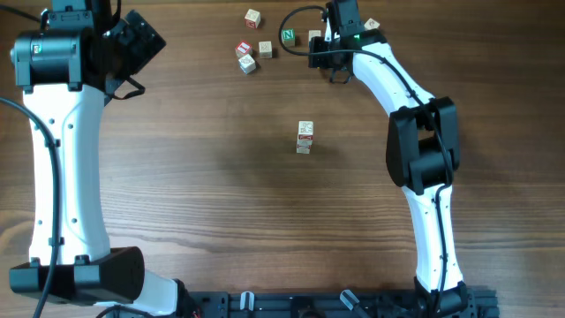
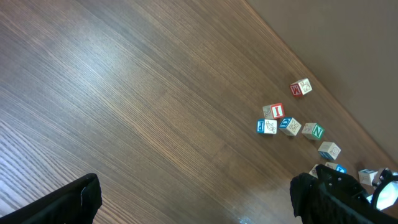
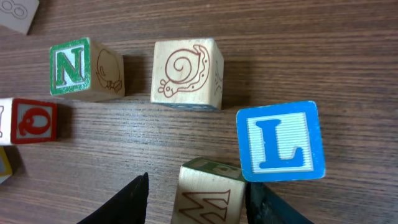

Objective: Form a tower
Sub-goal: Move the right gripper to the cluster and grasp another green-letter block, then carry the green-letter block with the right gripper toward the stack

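Observation:
The tower (image 1: 305,138) is a short narrow stack of pale cubes with red marks, standing alone mid-table. My right gripper (image 3: 198,186) is down among the loose cubes at the back and straddles a pale cube with an engraved M and a green top face (image 3: 208,199). Its right finger rests against that cube, while the left finger still stands off it with a gap. From overhead, the right gripper (image 1: 337,53) hides this cube. My left gripper (image 1: 141,40) hangs wide open at the back left, nothing between its fingers (image 2: 81,199).
A blue L cube (image 3: 281,142) touches the M cube's right corner. A snail cube (image 3: 186,74), a green N cube (image 3: 71,67) and a red Q cube (image 3: 34,120) lie just beyond. More loose cubes (image 1: 245,57) sit at the back centre.

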`<move>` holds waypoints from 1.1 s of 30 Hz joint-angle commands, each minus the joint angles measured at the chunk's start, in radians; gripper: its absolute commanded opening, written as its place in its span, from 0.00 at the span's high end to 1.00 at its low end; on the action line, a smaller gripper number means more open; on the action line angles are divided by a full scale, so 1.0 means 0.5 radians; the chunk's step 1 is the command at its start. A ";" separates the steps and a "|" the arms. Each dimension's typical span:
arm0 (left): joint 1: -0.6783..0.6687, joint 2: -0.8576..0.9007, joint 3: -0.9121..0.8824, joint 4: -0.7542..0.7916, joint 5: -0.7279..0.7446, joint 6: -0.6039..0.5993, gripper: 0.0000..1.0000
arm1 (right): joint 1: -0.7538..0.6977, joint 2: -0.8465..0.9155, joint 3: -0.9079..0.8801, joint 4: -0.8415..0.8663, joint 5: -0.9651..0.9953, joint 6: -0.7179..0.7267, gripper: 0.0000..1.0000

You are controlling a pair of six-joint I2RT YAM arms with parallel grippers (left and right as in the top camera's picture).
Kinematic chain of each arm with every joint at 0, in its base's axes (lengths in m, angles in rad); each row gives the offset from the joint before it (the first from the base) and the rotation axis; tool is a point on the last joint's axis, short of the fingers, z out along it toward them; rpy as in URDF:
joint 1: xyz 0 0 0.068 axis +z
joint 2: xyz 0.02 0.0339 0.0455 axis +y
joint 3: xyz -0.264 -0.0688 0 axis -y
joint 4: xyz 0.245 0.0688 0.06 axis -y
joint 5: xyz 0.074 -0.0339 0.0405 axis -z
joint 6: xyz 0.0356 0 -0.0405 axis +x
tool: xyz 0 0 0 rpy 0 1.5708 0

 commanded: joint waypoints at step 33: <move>0.011 -0.004 0.000 0.006 -0.018 0.017 0.00 | 0.523 -1.258 -0.204 -1.687 0.185 0.468 0.75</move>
